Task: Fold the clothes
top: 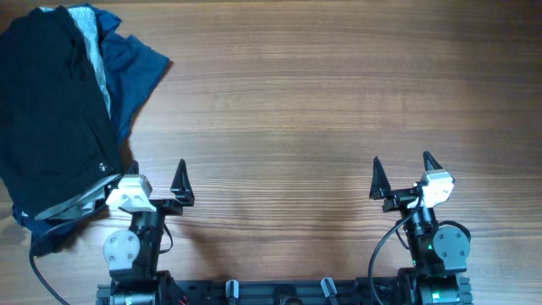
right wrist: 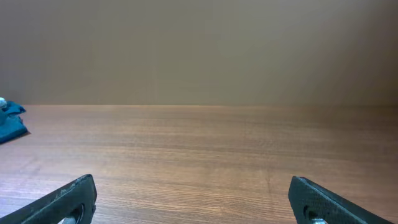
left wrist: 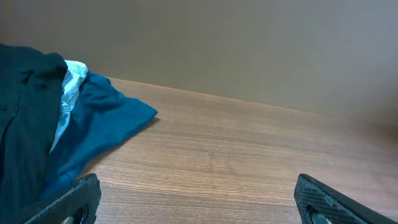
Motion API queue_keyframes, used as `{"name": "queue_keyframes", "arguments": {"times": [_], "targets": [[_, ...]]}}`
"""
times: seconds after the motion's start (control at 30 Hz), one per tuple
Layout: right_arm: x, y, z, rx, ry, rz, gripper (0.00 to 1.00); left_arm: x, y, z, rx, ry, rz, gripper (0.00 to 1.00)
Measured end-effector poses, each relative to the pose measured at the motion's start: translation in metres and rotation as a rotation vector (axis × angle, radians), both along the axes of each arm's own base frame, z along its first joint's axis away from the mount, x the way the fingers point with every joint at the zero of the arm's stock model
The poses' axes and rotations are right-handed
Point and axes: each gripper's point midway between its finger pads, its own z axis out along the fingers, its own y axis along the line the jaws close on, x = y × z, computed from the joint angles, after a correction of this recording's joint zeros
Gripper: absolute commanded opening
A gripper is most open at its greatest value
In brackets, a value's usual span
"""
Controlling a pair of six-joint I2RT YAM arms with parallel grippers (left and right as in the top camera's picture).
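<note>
Shows two black arms, left (top: 140,227) and right (top: 426,224), on a black rail (top: 279,292) at the near edge of the tabletop. Wears a white angular housing behind the left end effector (top: 146,174) and the right end effector (top: 403,163). Has pointed, triangular black fingers (top: 180,180), matte and faintly speckled up close. Bears a pale grey round joint cap (top: 121,247) on the left, a darker one on the right, looping black cables (top: 385,246) and a small green light (top: 429,248).
</note>
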Motion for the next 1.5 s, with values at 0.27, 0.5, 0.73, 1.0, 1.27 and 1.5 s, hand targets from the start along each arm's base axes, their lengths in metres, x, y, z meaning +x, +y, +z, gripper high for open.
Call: {"name": "queue_keyframes", "arguments": {"times": [0.27,0.5,0.73,1.0,1.27,1.5], "targets": [[0.0,0.0,0.0,0.0,0.0,0.0,1.0,0.0,0.0001,0.0001,0.0,0.0,0.0,1.0],[0.0,0.0,0.0001,0.0,0.0,0.0,0.99,0.0,0.0,0.0001,0.0,0.0,0.0,1.0],[0.0,0.0,0.0001,-0.003,-0.001,0.0,1.0,0.0,0.0001,0.0001,0.0,0.0,0.0,1.0],[0.0,0.0,0.0,-0.003,0.0,0.0,1.0,0.0,0.0,0.0001,0.0,0.0,0.0,1.0],[0.0,0.0,0.0,-0.039,-0.005,0.0,1.0,0.0,0.0,0.0001,0.0,0.0,0.0,1.0],[0.0001,-0.0012,0.0001,-0.079,-0.01,-0.006,1.0,0.0,0.0001,0.0001,0.0,0.0,0.0,1.0]]}}
